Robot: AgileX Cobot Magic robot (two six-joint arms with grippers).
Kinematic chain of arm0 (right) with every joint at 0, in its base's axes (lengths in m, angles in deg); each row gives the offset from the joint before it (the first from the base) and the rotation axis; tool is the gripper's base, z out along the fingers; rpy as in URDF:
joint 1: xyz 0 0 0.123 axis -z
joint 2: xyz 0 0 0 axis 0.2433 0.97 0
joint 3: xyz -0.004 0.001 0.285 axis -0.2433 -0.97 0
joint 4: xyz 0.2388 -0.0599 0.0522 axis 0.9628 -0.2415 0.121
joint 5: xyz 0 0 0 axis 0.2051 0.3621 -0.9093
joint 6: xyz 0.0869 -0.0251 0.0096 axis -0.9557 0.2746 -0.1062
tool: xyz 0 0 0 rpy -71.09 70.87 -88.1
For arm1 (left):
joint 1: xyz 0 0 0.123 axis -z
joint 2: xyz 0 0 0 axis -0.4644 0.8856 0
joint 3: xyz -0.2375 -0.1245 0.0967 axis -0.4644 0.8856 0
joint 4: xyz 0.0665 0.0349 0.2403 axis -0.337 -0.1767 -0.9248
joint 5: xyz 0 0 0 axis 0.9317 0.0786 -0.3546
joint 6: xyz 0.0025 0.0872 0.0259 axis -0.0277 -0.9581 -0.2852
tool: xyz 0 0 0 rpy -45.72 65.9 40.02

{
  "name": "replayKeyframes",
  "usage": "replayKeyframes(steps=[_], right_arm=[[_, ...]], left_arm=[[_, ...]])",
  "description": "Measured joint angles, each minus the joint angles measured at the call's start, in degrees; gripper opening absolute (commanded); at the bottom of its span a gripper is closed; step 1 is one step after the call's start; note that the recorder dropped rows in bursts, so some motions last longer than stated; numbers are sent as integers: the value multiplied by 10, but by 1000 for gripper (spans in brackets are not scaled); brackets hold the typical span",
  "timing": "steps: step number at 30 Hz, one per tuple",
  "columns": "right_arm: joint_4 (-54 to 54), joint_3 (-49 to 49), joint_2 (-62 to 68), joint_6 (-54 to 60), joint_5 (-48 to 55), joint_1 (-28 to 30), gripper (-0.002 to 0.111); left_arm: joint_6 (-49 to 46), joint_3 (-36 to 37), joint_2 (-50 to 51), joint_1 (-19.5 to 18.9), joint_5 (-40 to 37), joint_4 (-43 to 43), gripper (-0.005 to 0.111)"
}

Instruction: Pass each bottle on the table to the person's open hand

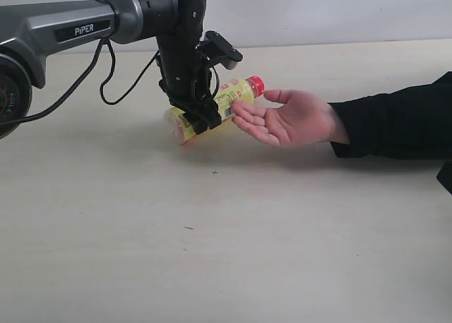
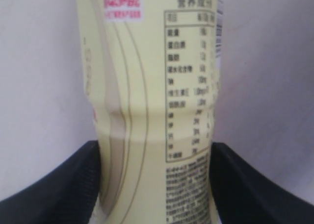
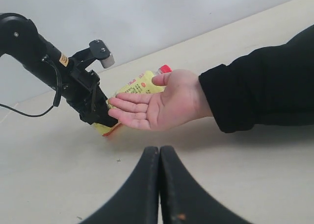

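A yellow bottle with a red cap hangs tilted a little above the table, and my left gripper is shut on its lower body. Its cap end is behind the person's open hand, which is held palm up. In the left wrist view the bottle fills the space between the two black fingers, which press both its sides. My right gripper is shut on nothing, well above the table in front of the hand. The right wrist view shows the bottle behind the fingers.
The person's black sleeve comes in from the right edge. A black cable hangs in a loop under the left arm. A pale wall stands behind the table's far edge.
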Motion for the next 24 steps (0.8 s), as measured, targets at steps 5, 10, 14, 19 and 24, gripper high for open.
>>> replayKeyframes(steps=[5,10,14,19,24], right_arm=[[0,0,0,0,0,0,0],[0,0,0,0,0,0,0],[0,0,0,0,0,0,0],[0,0,0,0,0,0,0],[0,0,0,0,0,0,0]], left_arm=[[0,0,0,0,4,1,59],[0,0,1,0,11,2,59],[1,0,1,0,12,3,59],[2,0,3,0,12,3,60],[4,-1,7,0,16,3,60]])
